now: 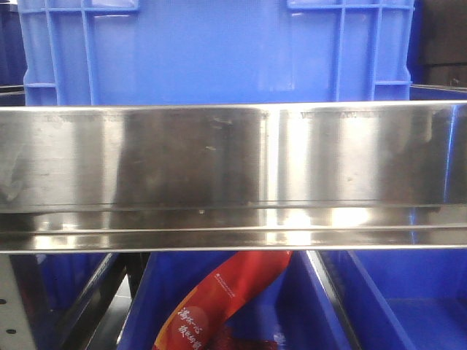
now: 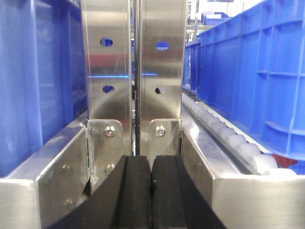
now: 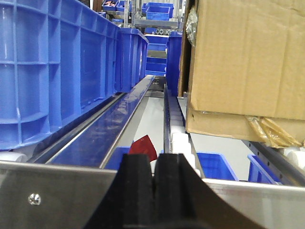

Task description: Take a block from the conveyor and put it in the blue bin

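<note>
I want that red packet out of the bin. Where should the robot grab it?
Probably the red packet's visible lower half, pinched across its narrow width, coming down from above into the blue bin. It lies slanted, and the steel rail hides its top end.

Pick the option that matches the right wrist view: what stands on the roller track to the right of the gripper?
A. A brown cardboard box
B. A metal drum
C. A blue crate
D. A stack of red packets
A: a brown cardboard box fills the upper right of the view above the right gripper, while the blue crates stand on the left side.
</note>
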Controlling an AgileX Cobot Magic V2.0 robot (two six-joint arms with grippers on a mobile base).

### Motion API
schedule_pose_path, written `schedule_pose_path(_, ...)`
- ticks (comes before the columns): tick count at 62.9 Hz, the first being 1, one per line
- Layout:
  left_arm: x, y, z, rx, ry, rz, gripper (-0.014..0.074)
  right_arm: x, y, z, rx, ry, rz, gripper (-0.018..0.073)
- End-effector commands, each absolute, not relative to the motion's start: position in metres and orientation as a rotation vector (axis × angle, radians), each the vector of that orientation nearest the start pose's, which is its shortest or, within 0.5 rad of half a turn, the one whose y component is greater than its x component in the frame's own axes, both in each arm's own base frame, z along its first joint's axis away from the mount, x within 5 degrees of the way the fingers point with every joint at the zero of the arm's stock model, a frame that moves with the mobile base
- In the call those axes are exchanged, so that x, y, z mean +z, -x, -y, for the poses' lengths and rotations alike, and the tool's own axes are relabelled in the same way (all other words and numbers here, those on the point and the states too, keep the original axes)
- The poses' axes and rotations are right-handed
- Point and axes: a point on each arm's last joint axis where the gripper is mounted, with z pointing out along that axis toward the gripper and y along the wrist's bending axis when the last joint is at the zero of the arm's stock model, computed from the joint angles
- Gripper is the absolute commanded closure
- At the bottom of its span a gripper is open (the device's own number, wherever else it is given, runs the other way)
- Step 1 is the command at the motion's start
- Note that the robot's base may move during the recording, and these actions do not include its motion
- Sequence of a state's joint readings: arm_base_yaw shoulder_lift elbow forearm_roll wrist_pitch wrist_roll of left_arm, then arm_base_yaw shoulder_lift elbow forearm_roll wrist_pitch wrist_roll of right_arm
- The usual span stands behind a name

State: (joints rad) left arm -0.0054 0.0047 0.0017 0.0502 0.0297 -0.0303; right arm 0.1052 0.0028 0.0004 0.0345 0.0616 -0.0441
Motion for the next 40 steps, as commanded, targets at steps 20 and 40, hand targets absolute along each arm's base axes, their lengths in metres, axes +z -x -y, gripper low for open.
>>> schedule_pose_path(20, 0.2126, -0.0562, 0.0002, 0.010, -0.015, -1.490, 0.0707, 0.2095, -0.0561, -0.0058, 0.069, 0.090, -1.522, 0.0721)
schedule_pose_path(40, 0.2126, -0.0562, 0.0002, 0.010, -0.015, -1.490, 0.0707, 0.2095, -0.0561, -0.0058, 0.069, 0.090, -1.522, 0.0721)
